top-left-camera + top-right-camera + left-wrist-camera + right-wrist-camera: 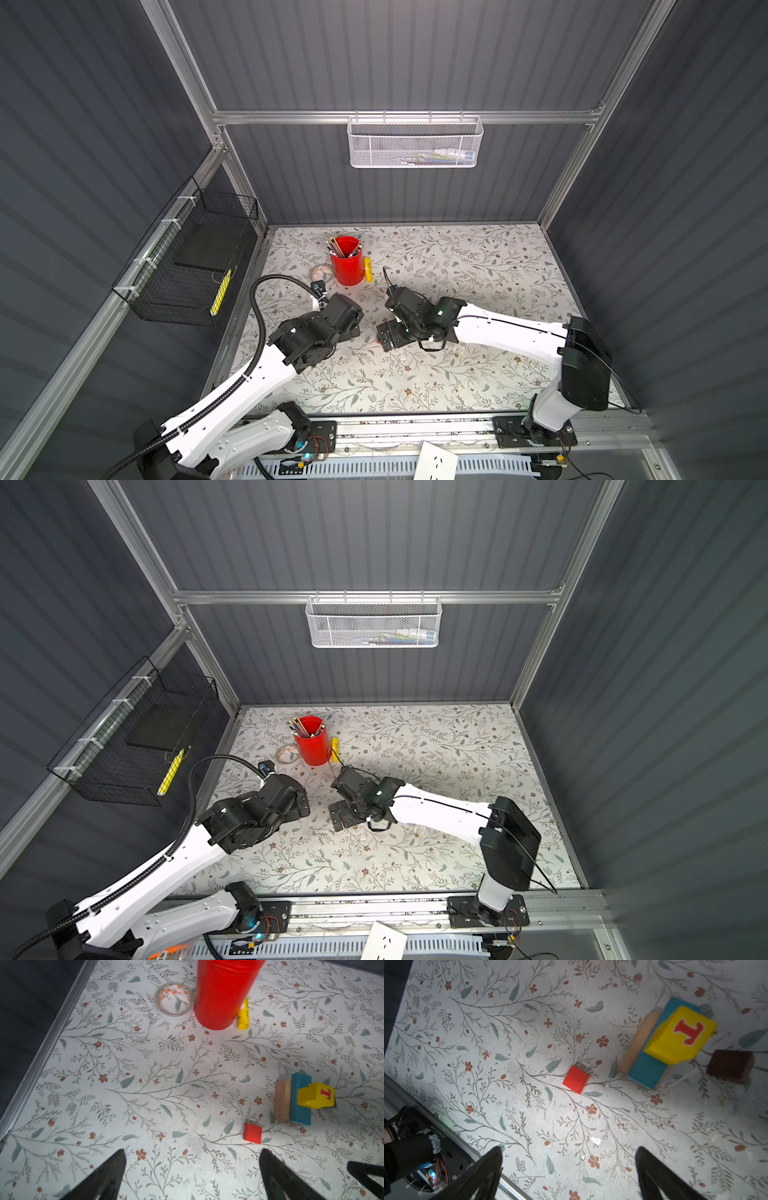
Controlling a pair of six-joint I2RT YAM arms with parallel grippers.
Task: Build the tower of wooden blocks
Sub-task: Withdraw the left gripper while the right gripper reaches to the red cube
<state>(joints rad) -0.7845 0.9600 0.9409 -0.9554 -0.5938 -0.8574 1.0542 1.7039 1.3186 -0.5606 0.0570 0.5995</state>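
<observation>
At the left edge of both top views we count one black wire basket (174, 303) fixed to the side wall. On the floral table (457, 374), in the upper left of its surface, stand three things in a row: one tape roll (321, 273), one red pencil cup (346, 261) just beside it, and one yellow stick (367, 269) lying against the cup's right side. At upper centre, one white mesh basket (395, 145) hangs from the back rail.

Below the cup, left of centre, the two arms' wrists face each other and cover the blocks in both top views. The wrist views show them on the table in front of both grippers.

The left gripper (192, 1150) is spread wide with nothing between its jaws. The right gripper (569, 1148) is spread wide too and also holds nothing.

We count one red cube (252, 1133) lying alone, near a small stack. In the stack, one tan plank (282, 1101) touches one blue plank (300, 1103) along its side. A yellow cube (315, 1096) with one red letter T sits on the blue plank. Its outline is stepped, so we cannot tell whether it is one cube or two. One dark brown peaked piece (730, 1066) lies just beside the stack, apart from it.
</observation>
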